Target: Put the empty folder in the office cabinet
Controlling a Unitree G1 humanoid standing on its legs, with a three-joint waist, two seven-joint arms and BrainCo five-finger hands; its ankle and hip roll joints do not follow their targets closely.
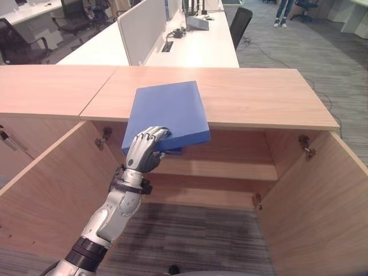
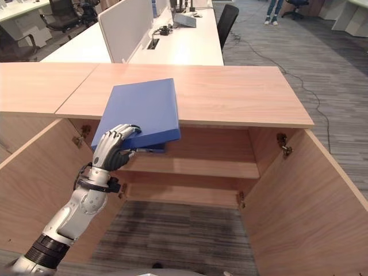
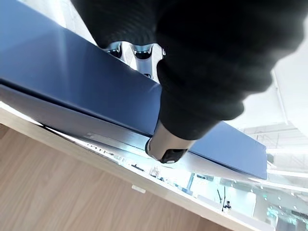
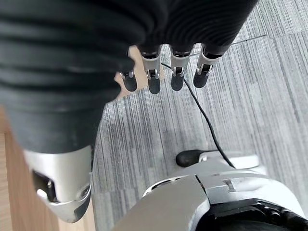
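The left hand has its fingers curled round the near edge of a flat, stiff blue folder overhanging the wooden cabinet's front edge. Being empty, it is probably light, its smooth cover perhaps slippery. The right hand hangs with fingers relaxed, holding nothing.

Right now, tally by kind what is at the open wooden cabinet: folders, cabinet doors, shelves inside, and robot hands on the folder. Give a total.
Flat blue folder, tilted over the cabinet top's front edge: 1
Open light wooden cabinet doors: 2
Wooden shelf inside the cabinet: 1
Left hand, fingers curled round the folder's near edge: 1
Second blue folder, inside the cabinet: 1
Total: 6
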